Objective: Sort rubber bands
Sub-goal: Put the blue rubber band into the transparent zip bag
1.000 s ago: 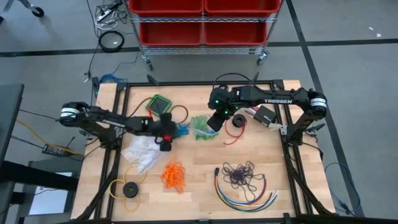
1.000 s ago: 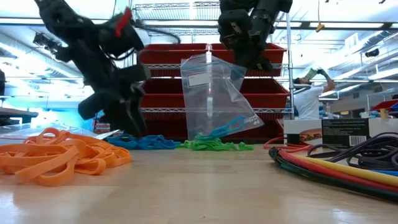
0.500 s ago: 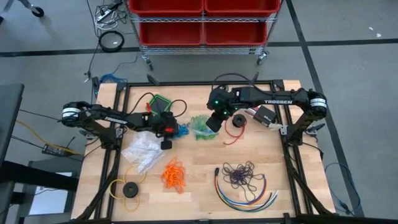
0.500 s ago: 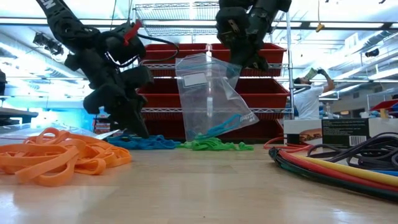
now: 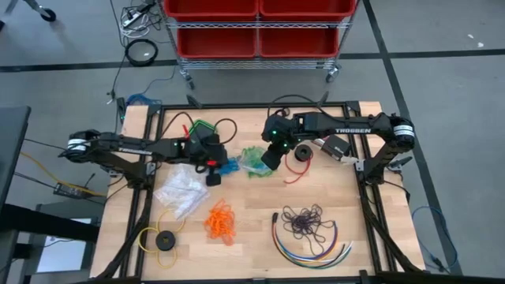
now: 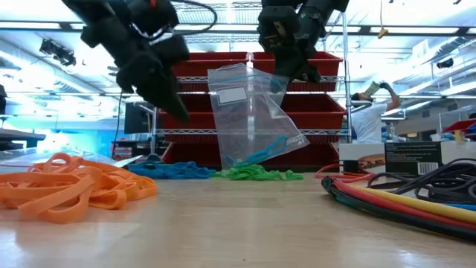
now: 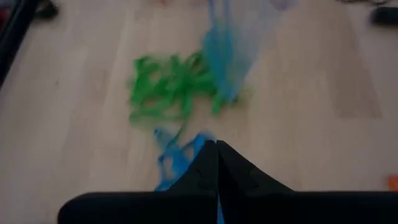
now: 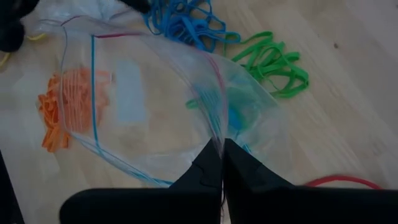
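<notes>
Blue rubber bands (image 7: 177,158) below left fingers (image 7: 200,174)

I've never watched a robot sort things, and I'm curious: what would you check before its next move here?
1. Right gripper shut on the clear plastic zip bag, bag held off the wooden table: ok.
2. Left gripper shut and lifted above the bunch of blue rubber bands: ok.
3. A blue band actually caught in the left gripper: not yet.
4. Bag's mouth open towards the left gripper: cannot tell.
5. Blue bands already inside the bag: ok.
6. Bunches of orange rubber bands and dark purple rubber bands lying apart: ok.
</notes>
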`<action>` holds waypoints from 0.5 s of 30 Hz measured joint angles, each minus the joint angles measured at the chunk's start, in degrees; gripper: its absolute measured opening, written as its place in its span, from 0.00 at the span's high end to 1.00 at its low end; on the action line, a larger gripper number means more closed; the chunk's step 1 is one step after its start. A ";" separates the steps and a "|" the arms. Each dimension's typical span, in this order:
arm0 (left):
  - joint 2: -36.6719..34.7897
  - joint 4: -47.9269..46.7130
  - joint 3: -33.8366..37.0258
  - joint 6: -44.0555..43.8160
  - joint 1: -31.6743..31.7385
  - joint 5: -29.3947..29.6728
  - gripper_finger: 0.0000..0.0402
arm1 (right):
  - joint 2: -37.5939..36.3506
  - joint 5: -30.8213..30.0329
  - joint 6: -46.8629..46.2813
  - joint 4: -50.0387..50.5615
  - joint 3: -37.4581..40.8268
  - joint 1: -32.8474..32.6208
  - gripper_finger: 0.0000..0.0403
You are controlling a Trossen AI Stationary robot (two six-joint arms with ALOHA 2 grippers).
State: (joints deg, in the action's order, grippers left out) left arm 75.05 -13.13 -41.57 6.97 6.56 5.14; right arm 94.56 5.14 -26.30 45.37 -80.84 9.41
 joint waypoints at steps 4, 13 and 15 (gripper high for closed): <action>1.71 -1.96 1.32 -2.68 2.19 0.27 0.90 | 0.00 -0.33 -0.01 -0.27 0.00 -0.26 1.00; 7.97 10.42 8.06 -5.24 5.12 -3.31 0.62 | -0.02 -0.68 0.45 -0.93 -0.02 -0.79 1.00; 9.67 13.21 8.24 -4.99 5.41 -5.91 0.62 | -0.02 -0.81 0.47 -0.98 -0.02 -0.71 1.00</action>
State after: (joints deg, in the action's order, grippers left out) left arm 84.72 0.08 -33.32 1.98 11.97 -0.78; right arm 94.54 4.33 -25.84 44.39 -80.86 8.70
